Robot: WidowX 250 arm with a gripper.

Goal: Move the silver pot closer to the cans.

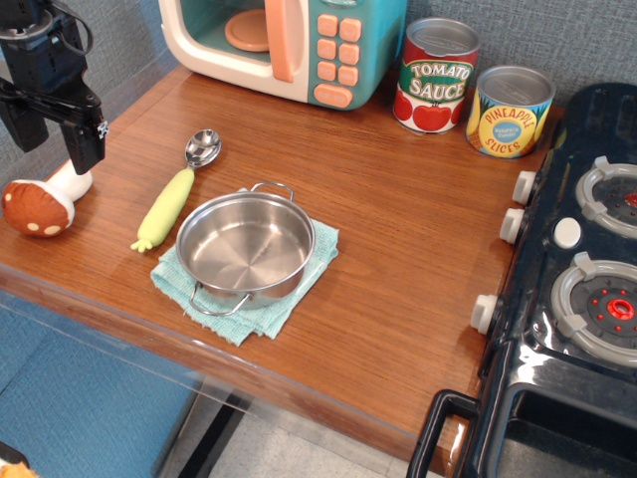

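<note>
The silver pot (245, 246) sits upright on a teal cloth (261, 307) near the front edge of the counter (398, 249), empty, one loop handle toward the front. The claw (62, 124) is well apart from it, at the left edge, above a toy mushroom (42, 204); whether its fingers are spread cannot be told, and nothing shows in its grip. Between lies a spoon (179, 189). The cans (473, 95) stand at the back right corner, far from the pot.
</note>
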